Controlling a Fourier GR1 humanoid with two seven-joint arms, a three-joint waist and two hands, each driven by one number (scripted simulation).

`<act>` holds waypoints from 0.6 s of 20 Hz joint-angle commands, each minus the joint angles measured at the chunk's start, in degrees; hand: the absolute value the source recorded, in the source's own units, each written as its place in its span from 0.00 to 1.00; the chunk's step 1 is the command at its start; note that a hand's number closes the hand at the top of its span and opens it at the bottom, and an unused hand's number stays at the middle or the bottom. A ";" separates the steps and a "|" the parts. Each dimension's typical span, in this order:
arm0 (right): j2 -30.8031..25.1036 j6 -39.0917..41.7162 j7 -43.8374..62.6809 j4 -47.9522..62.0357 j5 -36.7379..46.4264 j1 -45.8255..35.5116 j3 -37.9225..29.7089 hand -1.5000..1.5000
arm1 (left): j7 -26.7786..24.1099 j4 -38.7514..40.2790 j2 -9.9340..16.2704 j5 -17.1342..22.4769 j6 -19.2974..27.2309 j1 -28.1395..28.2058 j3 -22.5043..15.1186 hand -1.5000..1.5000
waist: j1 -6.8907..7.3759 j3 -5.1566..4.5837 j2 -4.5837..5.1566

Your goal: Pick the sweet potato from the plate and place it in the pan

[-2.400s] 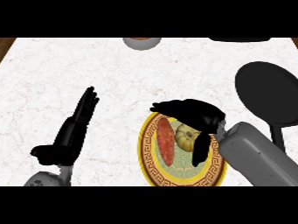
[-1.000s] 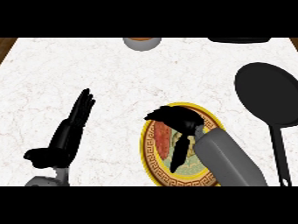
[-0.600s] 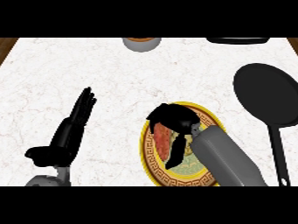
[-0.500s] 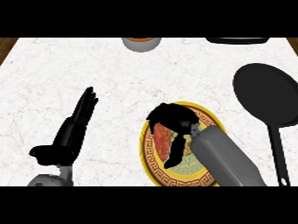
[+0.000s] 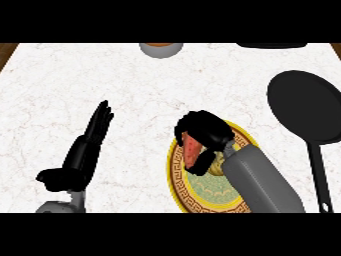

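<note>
Over plate [image 5: 202,200], sweet potato [image 5: 196,152] beneath curled right hand [image 5: 205,128]

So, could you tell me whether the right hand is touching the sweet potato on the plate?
Touching. In the head view the right hand is curled over the sweet potato on the plate, its fingers overlapping the top with no gap.

Counted: 1 plate [image 5: 184,192], 1 sweet potato [image 5: 195,154], 1 pan [image 5: 308,110], 1 bowl [image 5: 161,49] at top centre, 1 dark item [image 5: 272,45] at top right, 2 hands [image 5: 84,150] [image 5: 206,127].
</note>
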 commanded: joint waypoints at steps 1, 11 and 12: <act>1.27 -5.84 8.93 -1.73 0.67 -0.21 -6.31 1.00 | 2.12 -2.70 0.23 -1.10 1.32 0.24 -0.10 0.50 | -0.14 0.04 0.17; 4.00 -26.31 58.51 -0.68 19.92 -11.26 -19.96 1.00 | 0.71 -0.43 -0.02 0.43 0.08 0.09 0.67 0.50 | -0.42 -0.25 0.04; 4.20 -29.48 60.14 -0.26 20.75 -11.55 -21.13 1.00 | -0.90 0.25 0.33 0.19 -0.96 0.90 0.11 0.50 | 0.12 -0.14 0.40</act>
